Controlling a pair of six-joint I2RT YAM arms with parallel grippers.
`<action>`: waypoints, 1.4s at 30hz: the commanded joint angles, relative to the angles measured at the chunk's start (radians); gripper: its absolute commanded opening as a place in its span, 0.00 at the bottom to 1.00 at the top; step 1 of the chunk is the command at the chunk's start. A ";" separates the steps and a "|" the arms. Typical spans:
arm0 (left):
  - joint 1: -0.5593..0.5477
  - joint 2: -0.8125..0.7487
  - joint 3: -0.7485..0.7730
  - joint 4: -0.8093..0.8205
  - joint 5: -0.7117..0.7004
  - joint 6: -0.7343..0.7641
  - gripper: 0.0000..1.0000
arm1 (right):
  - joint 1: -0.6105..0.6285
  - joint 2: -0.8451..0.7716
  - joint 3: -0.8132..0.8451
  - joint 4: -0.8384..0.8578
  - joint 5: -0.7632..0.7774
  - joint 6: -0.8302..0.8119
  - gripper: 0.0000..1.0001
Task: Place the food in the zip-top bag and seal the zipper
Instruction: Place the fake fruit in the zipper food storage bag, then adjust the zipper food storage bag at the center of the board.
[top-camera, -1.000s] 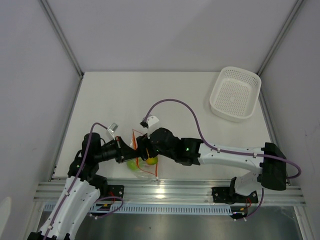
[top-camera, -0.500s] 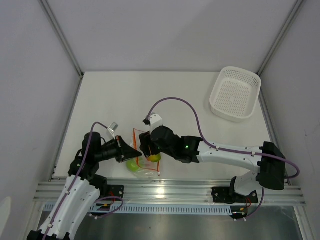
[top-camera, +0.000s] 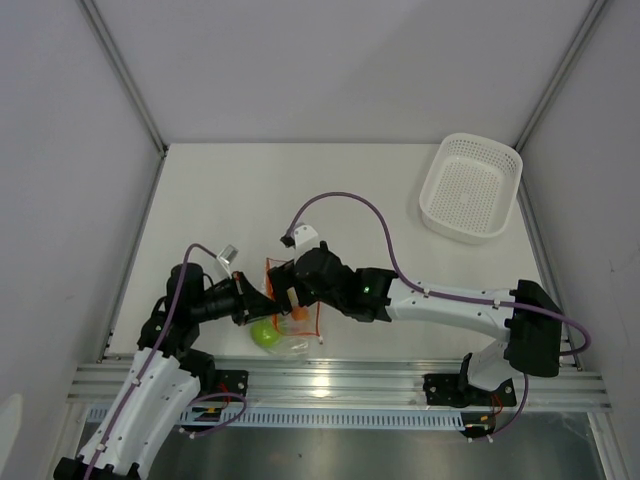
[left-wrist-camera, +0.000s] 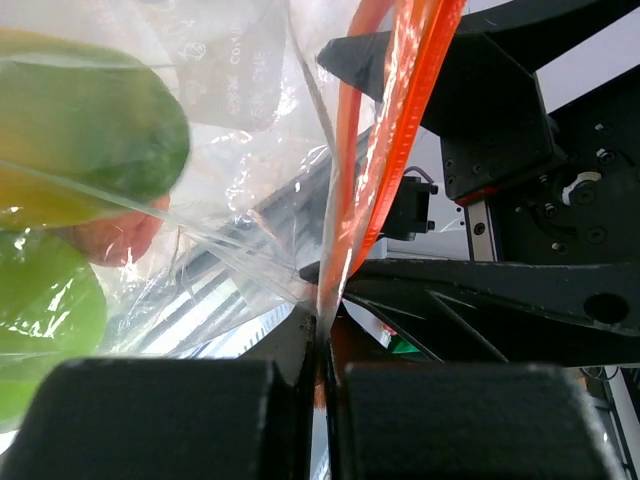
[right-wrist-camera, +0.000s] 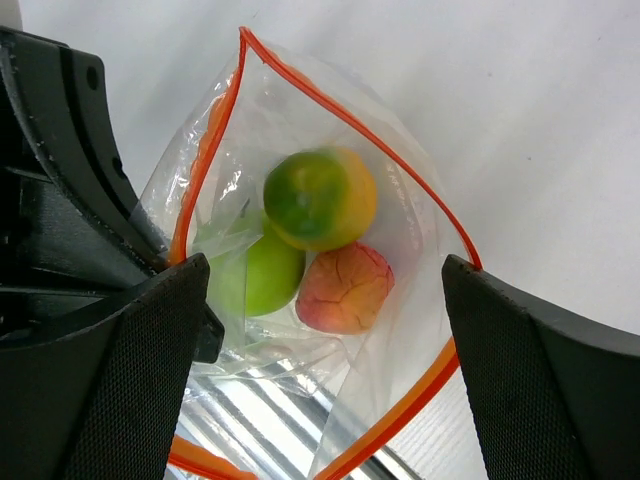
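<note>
Your left arm (top-camera: 150, 390) is reaching up from the bottom left of the top view and bending rightward, with the left jaws at the left edge of the small clear crinkly zip-top bag (top-camera: 292, 342). The bag is lying just below the centre of the white worktop (top-camera: 210, 190). Your right arm (top-camera: 450, 305) is stretching low across from the bottom right, its wrist tipping down over the same bag. The white perforated plastic basket (top-camera: 470, 187) is sitting well apart at the upper right.

The left wrist view is showing what the top view is hiding: the left jaws are pressing together on the thin red-orange zipper strip (left-wrist-camera: 385, 150), pinching it at bottom centre.

The right wrist view is looking straight into the bag's gaping mouth. The right jaws are standing wide apart, one at each lower corner, gripping nothing.

Inside the bag, three toy fruits are lying bunched and touching, between the right jaws. The lime-green ball (right-wrist-camera: 255, 278) is lying at the left, the yellow-orange piece with a green patch (right-wrist-camera: 320, 198) above, and the smaller red-orange one (right-wrist-camera: 345, 288) at the right.
</note>
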 joint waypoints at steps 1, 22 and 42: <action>-0.003 0.007 0.026 0.028 0.002 -0.004 0.01 | 0.007 -0.030 0.052 0.011 -0.022 -0.015 0.99; -0.003 0.042 0.046 0.045 0.008 0.007 0.01 | 0.054 -0.343 -0.221 -0.093 -0.059 0.014 0.83; -0.003 0.018 0.066 0.008 -0.006 0.004 0.01 | 0.182 -0.204 -0.339 0.114 -0.062 -0.018 0.69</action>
